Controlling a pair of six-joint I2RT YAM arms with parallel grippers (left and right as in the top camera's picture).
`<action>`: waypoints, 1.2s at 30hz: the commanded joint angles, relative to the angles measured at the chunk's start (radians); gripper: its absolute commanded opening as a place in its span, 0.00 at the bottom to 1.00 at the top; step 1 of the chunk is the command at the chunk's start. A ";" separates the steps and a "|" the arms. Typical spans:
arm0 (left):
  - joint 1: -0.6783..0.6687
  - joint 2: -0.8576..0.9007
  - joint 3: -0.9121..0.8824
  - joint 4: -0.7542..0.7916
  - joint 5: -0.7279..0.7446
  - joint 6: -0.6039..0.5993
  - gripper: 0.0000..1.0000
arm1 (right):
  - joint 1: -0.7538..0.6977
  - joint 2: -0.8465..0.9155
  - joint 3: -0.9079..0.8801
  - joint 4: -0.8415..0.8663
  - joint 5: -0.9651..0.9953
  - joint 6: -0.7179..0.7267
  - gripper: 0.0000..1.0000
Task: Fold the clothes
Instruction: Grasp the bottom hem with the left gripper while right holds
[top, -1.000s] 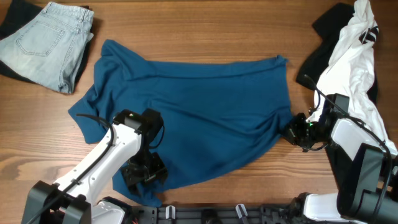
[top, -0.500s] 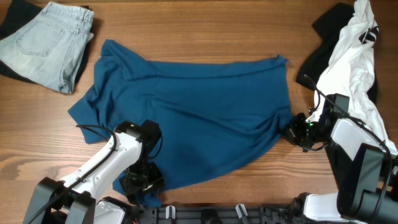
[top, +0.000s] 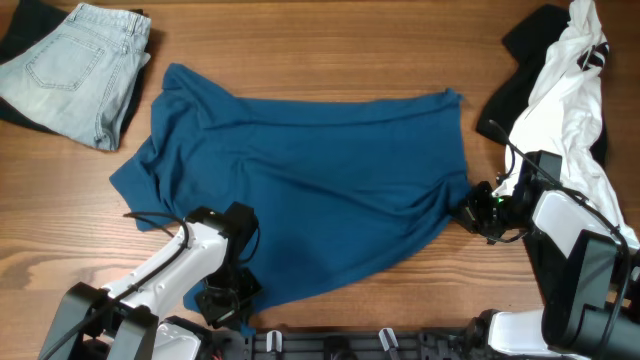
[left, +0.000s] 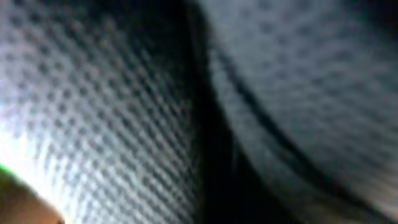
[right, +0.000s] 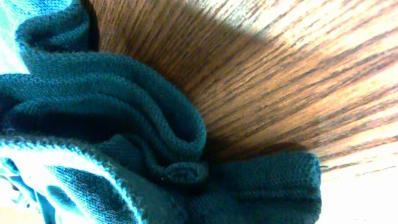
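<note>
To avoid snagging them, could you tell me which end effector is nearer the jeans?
Left. The left end effector grips the near-left hem of the shirt, diagonally below the jeans; the right end effector grips its far-right edge.

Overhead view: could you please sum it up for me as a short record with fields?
teal shirt: spread out, wrinkled, centre
left claw: shut on the shirt's near left edge
right claw: shut on its bunched right corner
jeans: folded, far left corner
white garment: heaped over black cloth, far right
table: wood grain
</note>
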 joint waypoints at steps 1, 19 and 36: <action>0.003 0.004 -0.014 0.016 0.050 -0.011 0.04 | 0.013 0.081 -0.054 0.001 0.126 -0.020 0.04; 0.000 0.002 -0.002 0.124 0.069 -0.003 0.04 | 0.013 0.080 -0.039 0.008 0.122 -0.019 0.05; 0.001 -0.137 0.043 0.225 0.046 -0.003 0.04 | 0.013 0.048 0.084 -0.032 0.130 -0.022 0.05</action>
